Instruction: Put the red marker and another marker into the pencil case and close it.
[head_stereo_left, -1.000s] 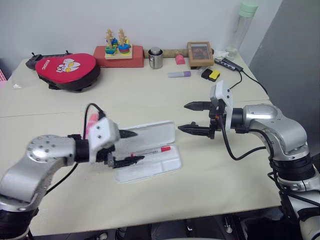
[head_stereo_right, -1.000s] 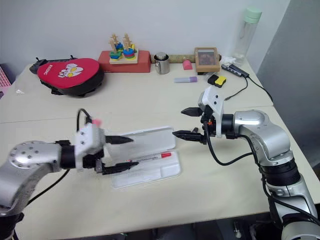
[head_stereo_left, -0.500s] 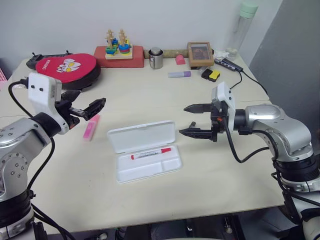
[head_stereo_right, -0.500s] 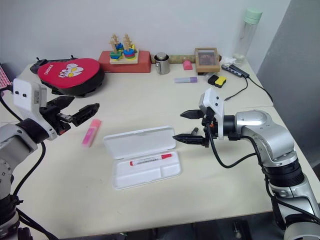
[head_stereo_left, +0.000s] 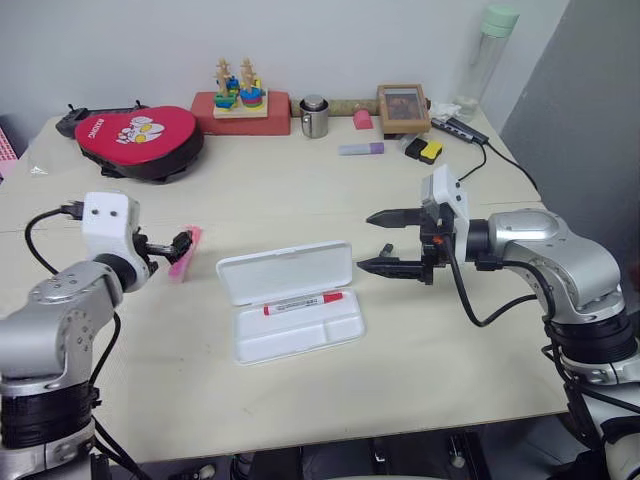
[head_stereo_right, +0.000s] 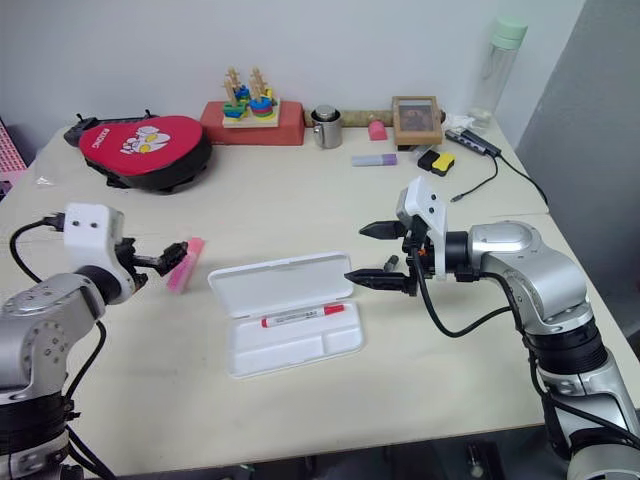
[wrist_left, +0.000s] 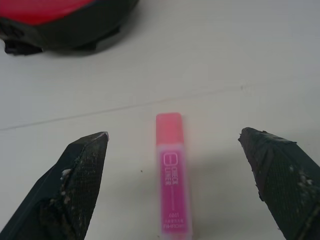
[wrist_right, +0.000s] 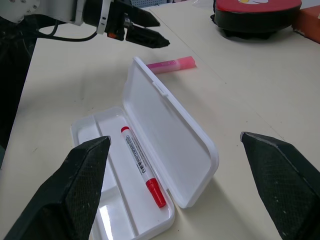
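Red marker (head_stereo_left: 302, 304) lies in the tray of the open pencil case (head_stereo_left: 290, 312), mid-surface (head_stereo_left: 300, 190). Pink highlighter (head_stereo_left: 186, 252) lies flat on the surface just left of the case. My left pincer (head_stereo_left: 180, 243) is still above and short of it, fingers spread wide. My right pincer (head_stereo_left: 385, 241) hovers right of the case, spread wide, empty.

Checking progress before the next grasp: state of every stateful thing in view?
pencil case: open, lid back, flat on table.
red marker: capped, lying in the case tray.
pink highlighter: capped, flat on table, outside the case.
left gripper: open, fingers lined up with the highlighter but still above it, not gripping.
right gripper: open, empty, beside the case.
purple highlighter: lying at the table's far side.
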